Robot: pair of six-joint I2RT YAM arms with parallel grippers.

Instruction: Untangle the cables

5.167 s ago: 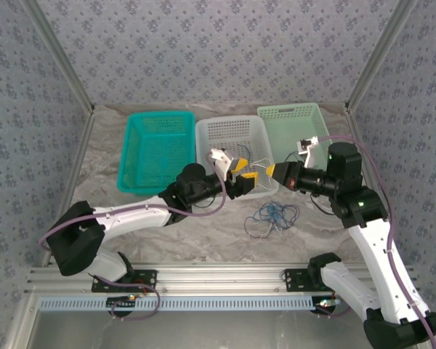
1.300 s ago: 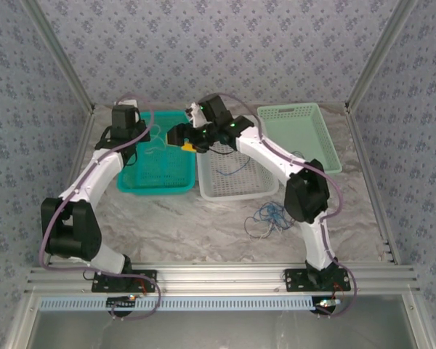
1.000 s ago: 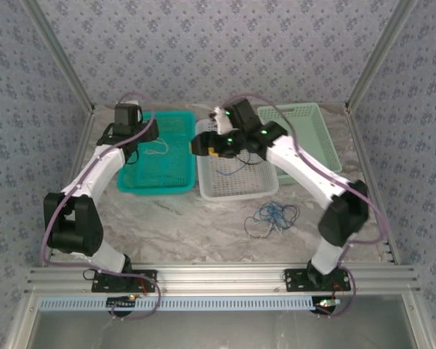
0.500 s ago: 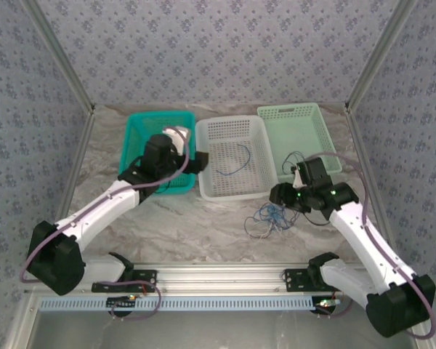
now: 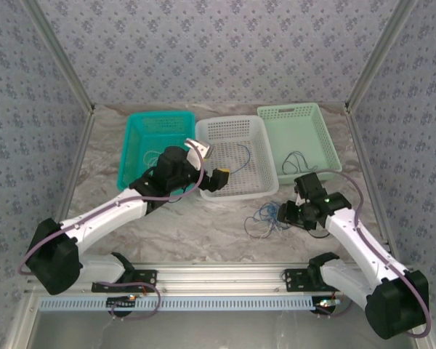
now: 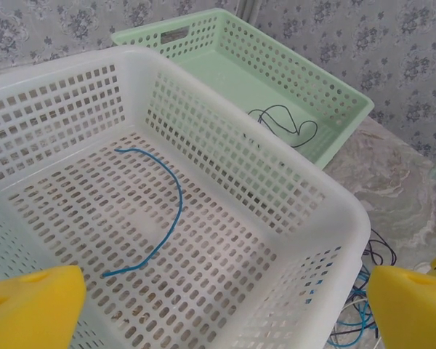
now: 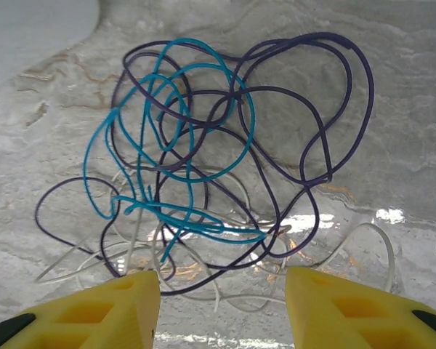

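The cables (image 7: 203, 174) lie as a small tangle of bright blue, dark and pale wires on the marble table (image 5: 203, 225). In the top view the cables (image 5: 267, 218) sit in front of the white basket. My right gripper (image 7: 221, 309) hangs just above their near edge, jaws apart, nothing pinched; from above the right gripper (image 5: 283, 213) is at the tangle's right side. My left gripper (image 6: 221, 313) is wide open over the white basket's front corner, holding nothing; the left gripper (image 5: 218, 177) is also in the top view. A corner of the tangle (image 6: 352, 323) peeks past the basket.
The white basket (image 5: 229, 121) holds one loose blue wire (image 6: 167, 211). The pale green basket (image 5: 291, 109) to its right holds a black wire (image 6: 280, 123). A teal basket (image 5: 158, 115) stands at the left. Patterned walls close in the table on three sides.
My left gripper has swung right from the teal basket's edge to the white basket's front. My right gripper has dropped closer to the tangle and its jaws have narrowed.
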